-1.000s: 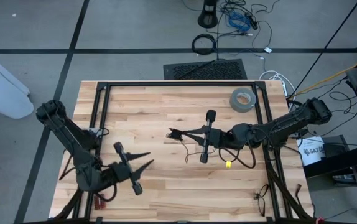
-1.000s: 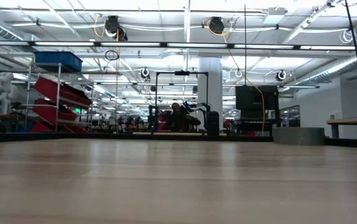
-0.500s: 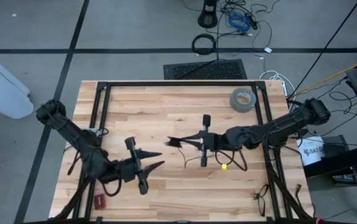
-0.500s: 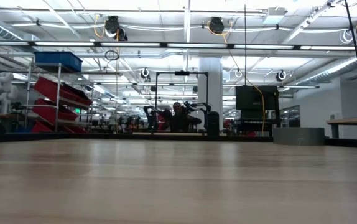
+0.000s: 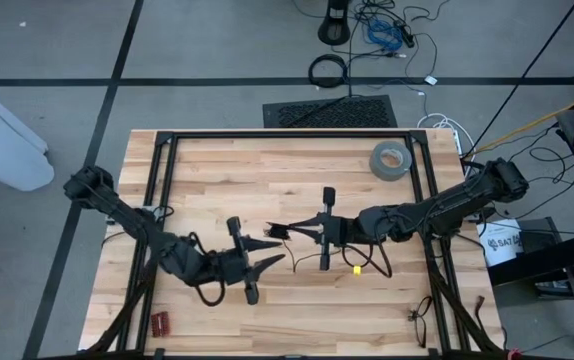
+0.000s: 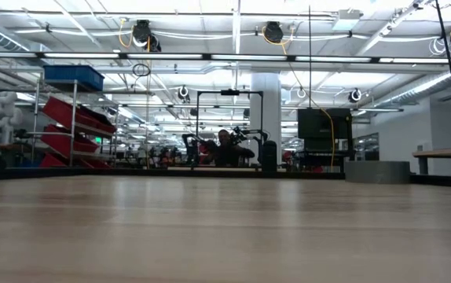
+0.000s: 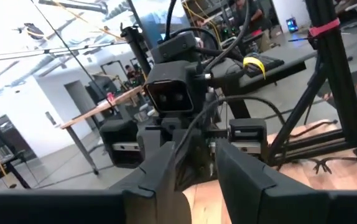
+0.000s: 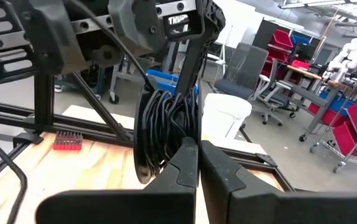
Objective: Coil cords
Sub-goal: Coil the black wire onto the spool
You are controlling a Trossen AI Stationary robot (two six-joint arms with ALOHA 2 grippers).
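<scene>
From above, the right hand [image 5: 279, 231] lies near the middle of the tabletop [image 5: 217, 170], its fingers together and pinched on the rim of a spool of black cord [image 5: 300, 247], which trails from the fingertips in a loose loop back along the arm. The left hand [image 5: 275, 259] sits just beside it, on the side away from the grey tape roll [image 5: 391, 159], with its fingers apart and nothing between them.

The right wrist view adds what the high view hides: the spool's coiled black cord [image 8: 164, 130] hangs just past the closed fingers [image 8: 181, 171], with the other arm close behind it and a small red block [image 8: 68, 142] on the wood. The left wrist view looks between spread fingers [image 7: 244, 177] at the right arm's camera housing [image 7: 171, 90]. The low view shows only bare wood and the room, with the arms out of view.
</scene>
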